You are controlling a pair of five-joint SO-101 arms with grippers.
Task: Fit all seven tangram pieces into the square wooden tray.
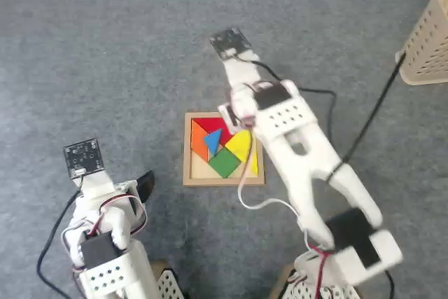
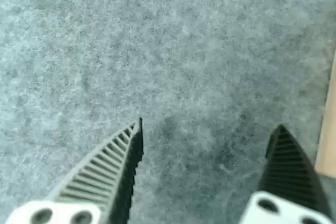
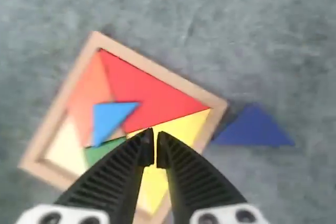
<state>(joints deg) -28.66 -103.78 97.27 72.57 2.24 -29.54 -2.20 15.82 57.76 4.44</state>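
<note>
High view: the square wooden tray (image 1: 189,177) lies mid-tabletop (image 1: 105,68). It holds a red triangle (image 1: 210,126), an orange piece (image 1: 198,142), a yellow piece (image 1: 240,145) and a green square (image 1: 224,164). A light blue triangle (image 1: 213,142) sits across their seams and looks unseated. The right arm (image 1: 301,152) reaches over the tray's right side, while the left arm (image 1: 105,208) stays well apart from it.

Left wrist view: the left gripper (image 2: 210,127) hangs over bare tabletop with its fingers spread wide and nothing between them. The tray's edge is just beside it.

Right wrist view: the right gripper (image 3: 155,136) hovers over the yellow piece, fingers nearly together and holding nothing. A dark blue triangle (image 3: 254,128) lies outside the tray, just beside its corner.

I judge the task a little over half done. The dark blue triangle must still go in, the light blue one needs seating, and I cannot place the seventh piece.
</note>
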